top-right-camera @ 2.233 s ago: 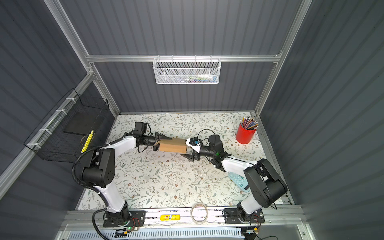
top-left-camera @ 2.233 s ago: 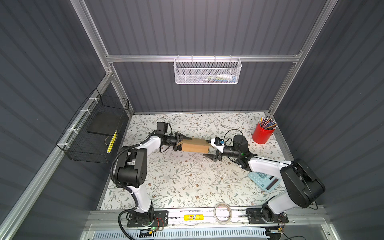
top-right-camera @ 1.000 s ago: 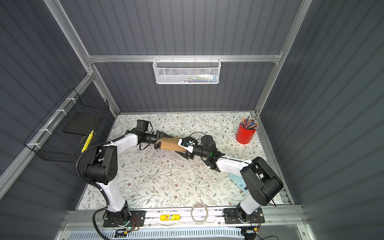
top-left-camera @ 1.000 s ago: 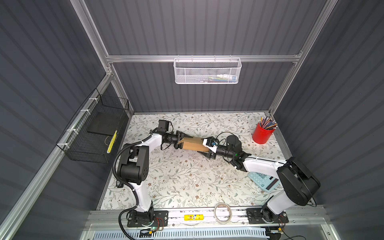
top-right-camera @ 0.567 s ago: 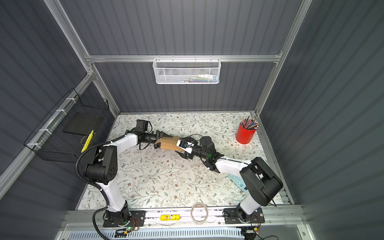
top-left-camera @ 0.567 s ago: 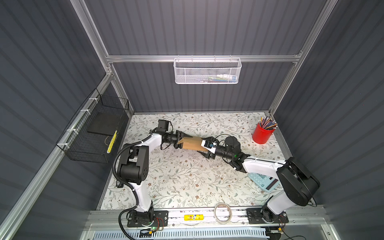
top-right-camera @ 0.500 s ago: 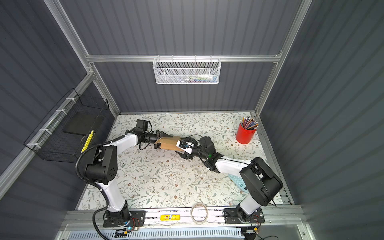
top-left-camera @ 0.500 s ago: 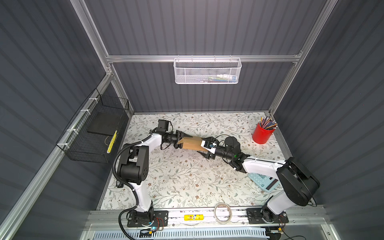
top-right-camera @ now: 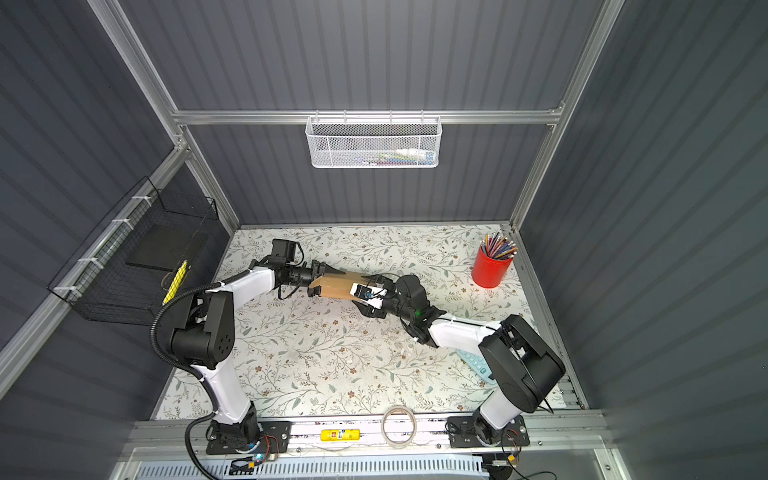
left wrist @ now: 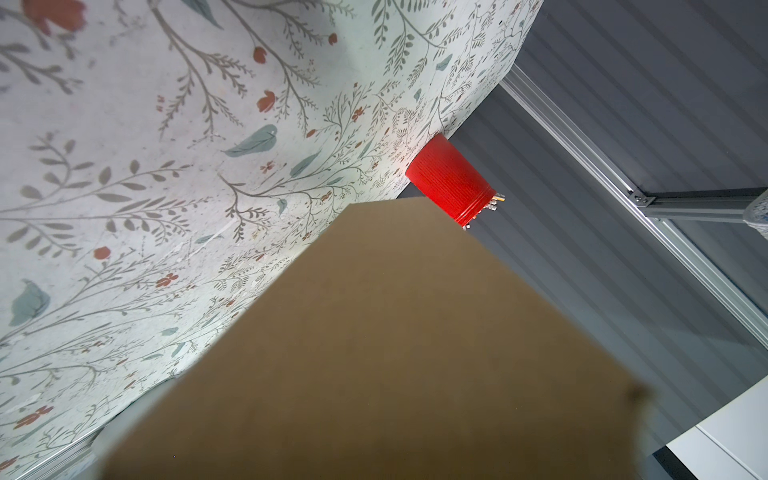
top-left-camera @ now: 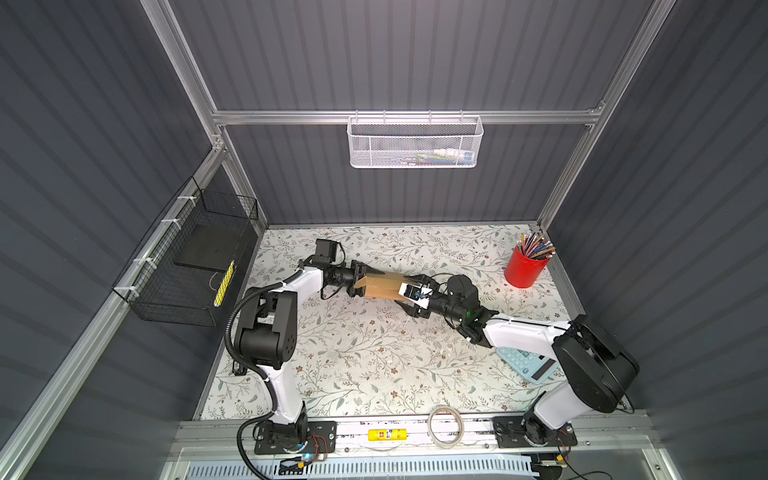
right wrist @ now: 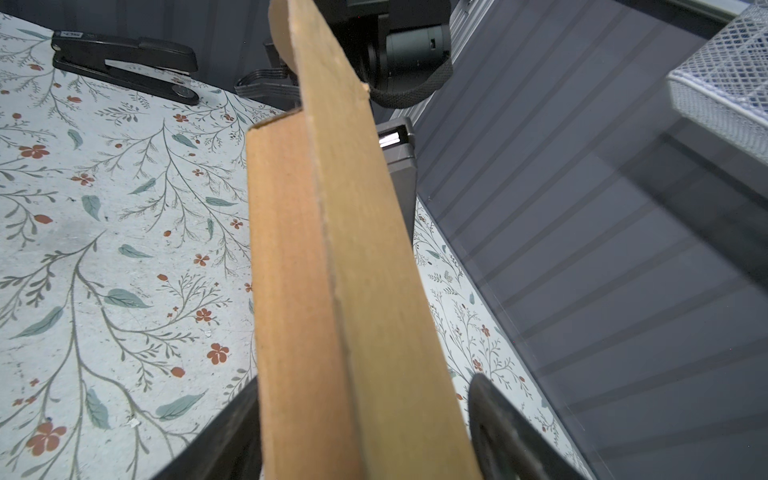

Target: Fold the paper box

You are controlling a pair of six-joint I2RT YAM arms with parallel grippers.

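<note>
The paper box (top-left-camera: pixel 384 286) (top-right-camera: pixel 336 286) is a brown cardboard box with open depth, held tilted above the flowered table, toward the back middle. My left gripper (top-left-camera: pixel 358 283) (top-right-camera: pixel 316 280) is shut on its left end, where a flap sticks out. In the left wrist view the cardboard (left wrist: pixel 395 353) hides the jaws. My right gripper (top-left-camera: pixel 409 297) (top-right-camera: pixel 365 301) straddles the right end. In the right wrist view the box (right wrist: pixel 332 270) runs edge-on between my right gripper (right wrist: pixel 363 386), both dark fingers (right wrist: pixel 494 415) against its sides. A left gripper finger (right wrist: pixel 401 174) lies along the far end.
A red cup of pencils (top-left-camera: pixel 524 270) stands at the back right. A calculator (top-left-camera: pixel 525 363) lies under my right arm. A black stapler (right wrist: pixel 124 66) lies by the left wall. A tape roll (top-left-camera: pixel 446 419) sits on the front rail. A black wire basket (top-left-camera: pixel 187 266) hangs on the left wall.
My right gripper has slid leftward, further onto the box's right end. The box and the left gripper have stayed nearly in place over the last second.
</note>
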